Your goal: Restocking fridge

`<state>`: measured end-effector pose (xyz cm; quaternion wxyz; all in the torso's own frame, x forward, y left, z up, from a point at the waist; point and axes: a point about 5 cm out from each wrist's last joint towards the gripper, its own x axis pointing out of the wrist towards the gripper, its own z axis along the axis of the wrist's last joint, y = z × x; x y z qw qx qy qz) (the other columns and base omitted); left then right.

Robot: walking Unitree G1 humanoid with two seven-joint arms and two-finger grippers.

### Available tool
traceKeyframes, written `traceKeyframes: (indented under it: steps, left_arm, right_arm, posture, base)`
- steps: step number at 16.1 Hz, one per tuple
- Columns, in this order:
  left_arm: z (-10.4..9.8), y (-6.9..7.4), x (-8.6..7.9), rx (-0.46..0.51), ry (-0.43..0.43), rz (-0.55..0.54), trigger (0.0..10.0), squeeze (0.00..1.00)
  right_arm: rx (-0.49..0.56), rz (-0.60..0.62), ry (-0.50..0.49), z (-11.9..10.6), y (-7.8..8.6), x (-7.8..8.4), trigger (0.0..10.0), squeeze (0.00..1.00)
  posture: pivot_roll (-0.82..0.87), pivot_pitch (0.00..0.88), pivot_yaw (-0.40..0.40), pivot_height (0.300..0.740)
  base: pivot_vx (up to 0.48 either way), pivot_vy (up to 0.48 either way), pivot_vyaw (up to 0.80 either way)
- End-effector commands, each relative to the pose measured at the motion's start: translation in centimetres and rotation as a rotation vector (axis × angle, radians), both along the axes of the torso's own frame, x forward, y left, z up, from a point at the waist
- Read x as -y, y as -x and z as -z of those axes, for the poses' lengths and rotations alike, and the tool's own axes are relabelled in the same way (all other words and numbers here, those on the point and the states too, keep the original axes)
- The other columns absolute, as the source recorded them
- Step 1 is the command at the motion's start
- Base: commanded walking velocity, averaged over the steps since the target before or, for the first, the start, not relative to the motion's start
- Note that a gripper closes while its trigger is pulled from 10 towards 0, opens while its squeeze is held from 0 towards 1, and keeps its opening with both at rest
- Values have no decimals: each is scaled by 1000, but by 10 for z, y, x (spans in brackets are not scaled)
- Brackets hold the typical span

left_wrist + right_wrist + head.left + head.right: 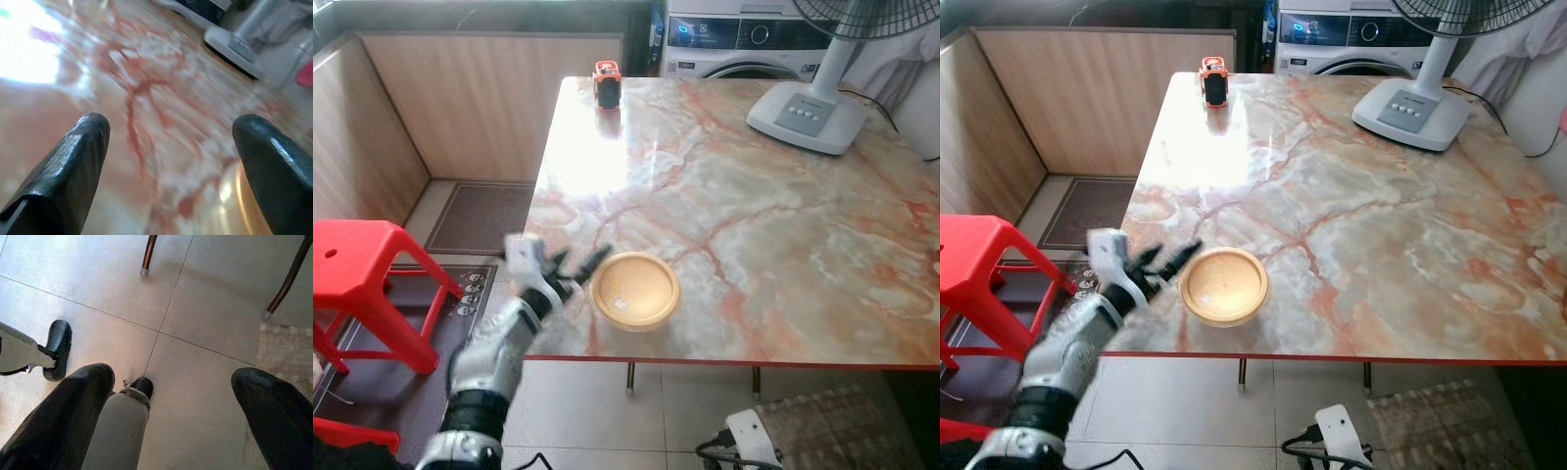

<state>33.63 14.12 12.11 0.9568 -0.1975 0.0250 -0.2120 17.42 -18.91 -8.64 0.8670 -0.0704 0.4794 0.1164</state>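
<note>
1. here, the left gripper [576,269] is held just over the table's [783,245] front edge near its front left corner, with its fingers [73,161] spread apart and nothing between them.
2. a round yellow bowl [634,289] is seen just beside that gripper, near the same front edge, not touched.
3. the right gripper [171,421] is hung low over the tiled floor [205,298], its fingers parted and empty.
4. a small orange object [607,83] is placed at the far left corner, and a white fan base [808,116] near the far edge.
5. a red stool [367,279] is seen on the floor beside the table's left edge.
</note>
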Motion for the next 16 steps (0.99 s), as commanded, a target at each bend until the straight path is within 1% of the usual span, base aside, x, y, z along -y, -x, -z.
traceKeyframes:
  steps: [1, 3, 6, 7, 9, 10, 11, 12, 13, 14, 15, 16]
  left_arm:
    - [1, -2, -3, -7, -27, -29, 10000, 0]
    - [-1, -4, -3, 0, -34, -24, 10000, 0]
    - [-14, 3, 10, 79, 10, 85, 10000, 0]
    - [-18, 7, 17, 103, 3, 124, 10000, 0]
    - [-11, 13, 25, 74, -9, 187, 10000, 0]
    - [-7, 15, 28, 58, -5, 194, 10000, 0]
    - [-4, 21, 32, 36, 9, 210, 10000, 0]
    - [-4, 22, 33, 35, 8, 212, 10000, 0]
    - [-5, 24, 32, 41, -21, 215, 10000, 0]
    - [-16, 25, 27, 87, -112, 183, 10000, 0]
    - [-30, 25, 22, 137, -184, 152, 10000, 0]
    - [-35, 26, 21, 153, -201, 146, 10000, 0]
  right_arm:
    - [7, -10, 0, -1, -2, 1, 10000, 0]
    - [11, -13, 0, -2, -3, 1, 10000, 0]
    - [17, -13, 3, -3, -6, 2, 10000, 0]
    - [19, -12, 5, -3, -6, 2, 10000, 0]
    - [17, -13, 8, -3, -5, 3, 10000, 0]
    - [16, -13, 8, -3, -5, 3, 10000, 0]
    - [15, -10, 6, -3, -4, 3, 10000, 0]
    - [15, -10, 6, -3, -4, 3, 10000, 0]
    - [15, -9, 7, -2, -4, 3, 10000, 0]
    - [14, -8, 8, -2, -4, 3, 10000, 0]
    - [14, -6, 8, -2, -3, 3, 10000, 0]
    - [14, -5, 7, -2, -3, 3, 10000, 0]
  posture:
    - [-65, 69, -43, 740]
    - [-66, 70, -46, 740]
    - [-66, 74, -47, 740]
    - [-63, 73, -47, 740]
    - [-61, 75, -47, 740]
    - [-64, 75, -46, 740]
    - [-65, 73, -43, 740]
    - [-65, 73, -43, 740]
    - [-64, 73, -43, 740]
    - [-62, 74, -42, 740]
    - [-57, 73, -41, 740]
    - [-56, 72, -41, 740]
  base:
    - [0, 0, 0]
    - [0, 0, 0]
    - [0, 0, 0]
    - [0, 0, 0]
    - [0, 0, 0]
    - [0, 0, 0]
    - [0, 0, 0]
    - [0, 0, 0]
    - [0, 0, 0]
    - [0, 0, 0]
    - [0, 0, 0]
    - [0, 0, 0]
